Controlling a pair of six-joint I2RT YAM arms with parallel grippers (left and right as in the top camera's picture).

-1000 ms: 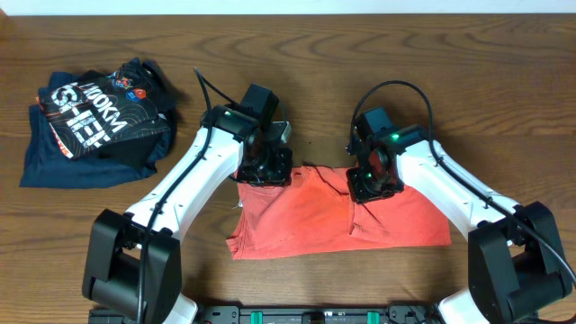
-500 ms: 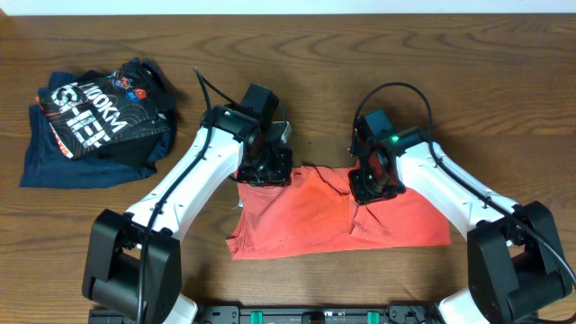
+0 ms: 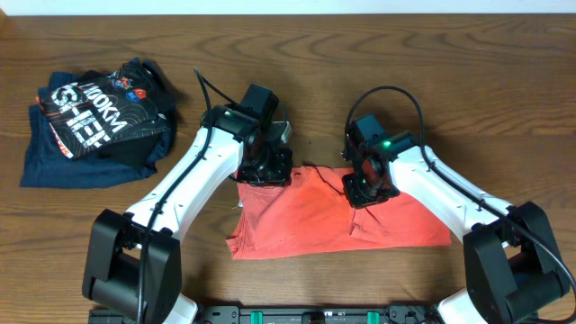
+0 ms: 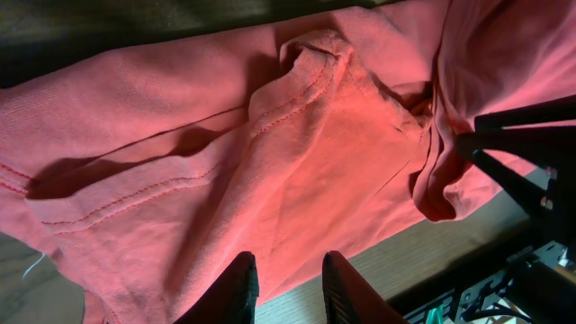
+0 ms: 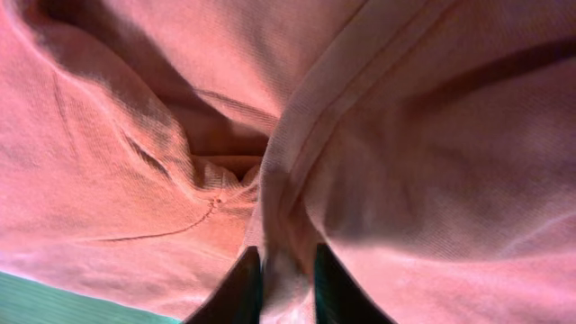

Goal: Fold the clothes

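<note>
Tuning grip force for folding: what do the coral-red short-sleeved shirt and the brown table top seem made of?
The coral-red short-sleeved shirt: soft matte knit, probably cotton jersey, judging by stitched hems and limp folds. The brown table top: wood or wood-look laminate, low sheen; streaky grain shows, though which one is unclear.

Navy-and-black garments (image 3: pixel 94 121) with white lettering, far left on wooden table (image 3: pixel 504 90).
</note>
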